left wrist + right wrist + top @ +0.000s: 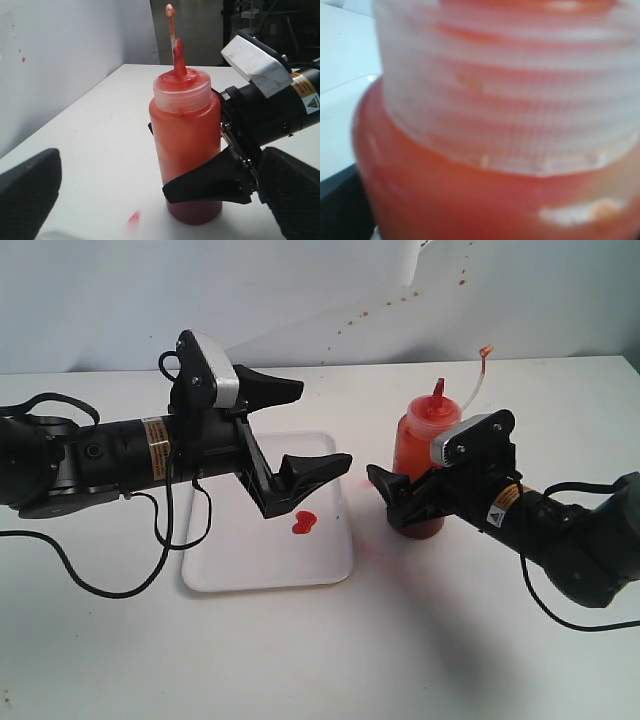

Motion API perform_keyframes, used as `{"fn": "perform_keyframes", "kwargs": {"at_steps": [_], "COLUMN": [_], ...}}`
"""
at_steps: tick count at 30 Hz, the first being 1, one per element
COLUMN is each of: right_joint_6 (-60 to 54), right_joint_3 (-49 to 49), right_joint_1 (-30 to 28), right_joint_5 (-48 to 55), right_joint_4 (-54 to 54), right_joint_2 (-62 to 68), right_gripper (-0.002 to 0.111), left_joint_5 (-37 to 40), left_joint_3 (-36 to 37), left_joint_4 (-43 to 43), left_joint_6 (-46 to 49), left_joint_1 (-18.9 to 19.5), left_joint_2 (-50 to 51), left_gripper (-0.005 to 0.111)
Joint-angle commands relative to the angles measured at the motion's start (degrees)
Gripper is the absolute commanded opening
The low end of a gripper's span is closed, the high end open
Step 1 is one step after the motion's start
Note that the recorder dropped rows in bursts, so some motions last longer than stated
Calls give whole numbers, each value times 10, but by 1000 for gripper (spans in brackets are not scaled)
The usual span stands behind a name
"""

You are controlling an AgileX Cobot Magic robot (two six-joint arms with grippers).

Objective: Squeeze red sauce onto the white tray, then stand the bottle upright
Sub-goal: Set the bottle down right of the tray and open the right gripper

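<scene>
The bottle (pixel 425 435) stands upright on the table to the right of the white tray (pixel 230 560). Its red nozzle points up and its cap strap curls off to one side. My right gripper (pixel 395 490) straddles the bottle's lower body, with one finger (pixel 210 187) lying across its front. Whether the pads still press on it does not show. The bottle's ribbed collar (pixel 510 100) fills the right wrist view. A blob of red sauce (pixel 304 524) lies on the tray. My left gripper (pixel 325 426) hovers open over the tray's right part, holding nothing.
A faint pinkish smear (pixel 134 218) marks the table beside the bottle's base. Red specks dot the back wall (pixel 360 315). Black cables (pixel 110 585) trail from the left arm across the table on the left.
</scene>
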Motion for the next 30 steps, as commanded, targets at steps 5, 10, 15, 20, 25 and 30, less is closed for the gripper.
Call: {"fn": "perform_keyframes", "kwargs": {"at_steps": [5, 10, 15, 20, 25, 30], "right_joint_6": [-1, 0, 33, 69, 91, 91], "right_joint_3": [-2, -2, 2, 1, 1, 1], "right_joint_1": [-4, -4, -4, -4, -4, -4], "right_joint_5": [-7, -17, -11, -5, 47, 119], "right_joint_4": [-4, -4, -25, -64, -71, -68], "right_joint_2": [2, -2, -25, -65, -118, -176], "right_gripper": [89, 93, 105, 105, 105, 105], "left_joint_5": [-6, -6, -6, -6, -6, -6], "left_joint_3": [-2, -2, -2, -2, -2, -2], "left_joint_4": [-5, -4, -4, -4, -1, 4], "left_joint_6": [2, 2, 2, 2, 6, 6], "left_joint_1": [1, 1, 1, 1, 1, 1], "left_joint_2": [-6, -6, -6, -8, -14, -16], "left_gripper": [105, 105, 105, 105, 105, 105]}}
